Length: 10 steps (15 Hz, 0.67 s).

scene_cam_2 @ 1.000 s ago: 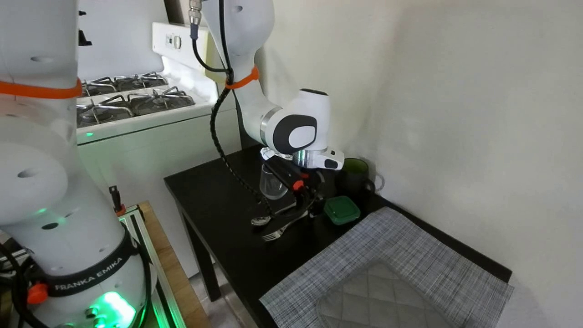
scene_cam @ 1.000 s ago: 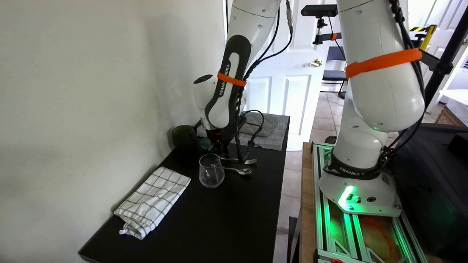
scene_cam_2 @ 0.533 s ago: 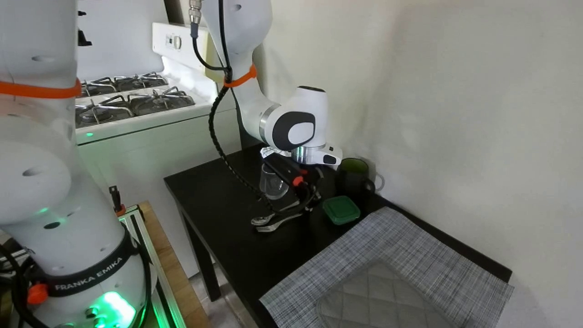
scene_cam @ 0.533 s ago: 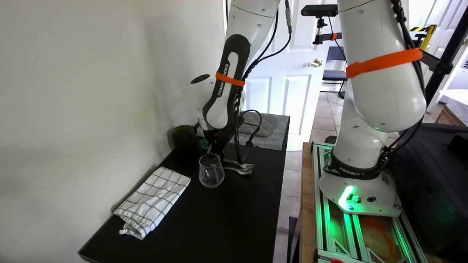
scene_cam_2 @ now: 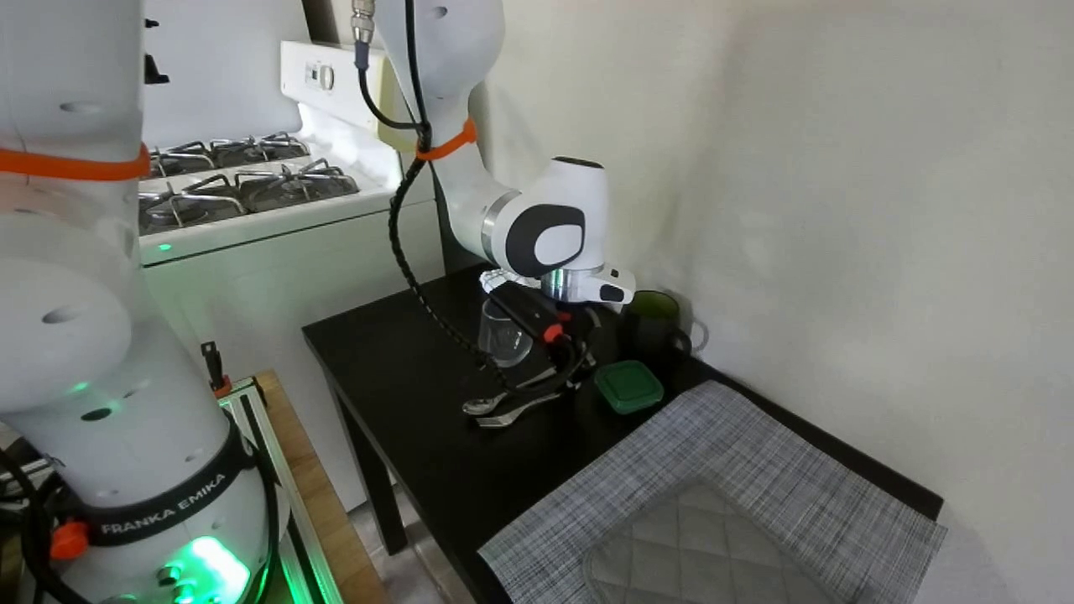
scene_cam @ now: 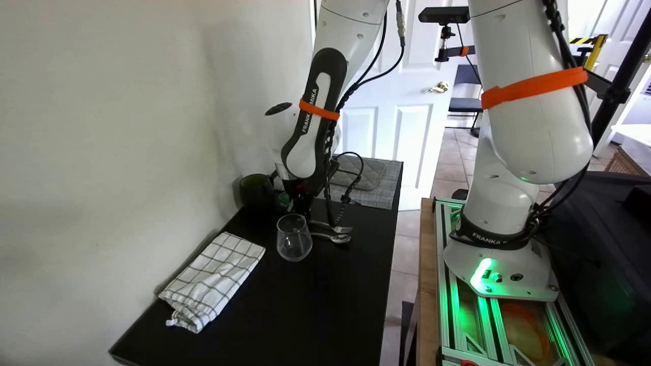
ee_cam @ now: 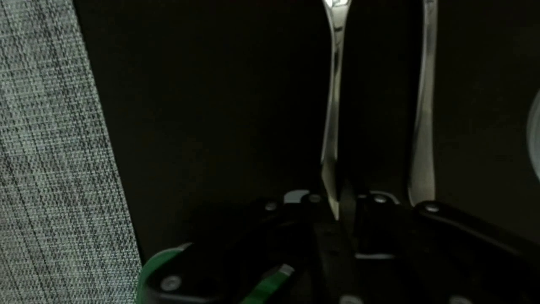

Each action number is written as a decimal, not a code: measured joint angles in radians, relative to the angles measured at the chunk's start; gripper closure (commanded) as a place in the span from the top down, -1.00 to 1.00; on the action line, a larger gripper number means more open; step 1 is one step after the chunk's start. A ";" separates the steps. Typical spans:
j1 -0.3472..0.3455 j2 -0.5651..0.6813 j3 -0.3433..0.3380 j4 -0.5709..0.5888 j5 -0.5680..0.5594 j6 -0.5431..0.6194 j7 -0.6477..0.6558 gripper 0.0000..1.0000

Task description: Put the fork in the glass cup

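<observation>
The fork (scene_cam_2: pixel 508 417) is silvery metal. Its tined head is low down, close beside the spoon. In the wrist view my gripper (ee_cam: pixel 341 200) is shut on the end of the fork's handle (ee_cam: pixel 334 97), which is turned on edge between the fingers. Whether the fork is lifted off the table cannot be told. The clear glass cup (scene_cam: pixel 294 239) stands upright in both exterior views, close to the gripper and apart from it. Part of the glass cup's rim (ee_cam: pixel 535 135) enters the wrist view at the right edge.
A metal spoon (ee_cam: pixel 427 105) lies alongside the fork, on the glass cup's side. Near the gripper are a green-lidded box (scene_cam_2: pixel 629 387) and a dark green mug (scene_cam_2: pixel 650 327) by the wall. A checked cloth (scene_cam: pixel 213 279) and a grey woven placemat (scene_cam_2: pixel 722 436) lie on the table.
My gripper has closed on the fork's handle. The fork has swung and shifted toward the spoon, and the arm has moved slightly. The glass cup and spoon have stayed put.
</observation>
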State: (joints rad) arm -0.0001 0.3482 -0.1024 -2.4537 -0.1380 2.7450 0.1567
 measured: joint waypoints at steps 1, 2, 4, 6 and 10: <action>0.000 -0.003 0.000 0.003 0.000 0.000 0.000 -0.92; 0.000 -0.008 0.000 0.006 0.000 0.000 0.000 -0.92; 0.000 -0.028 0.000 0.008 0.001 0.000 -0.002 -0.92; 0.000 -0.059 0.000 0.008 0.001 0.000 -0.004 -0.92; 0.000 -0.132 0.001 0.002 -0.002 0.000 -0.007 -0.92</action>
State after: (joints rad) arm 0.0001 0.2158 -0.1019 -2.4513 -0.1396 2.7449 0.1496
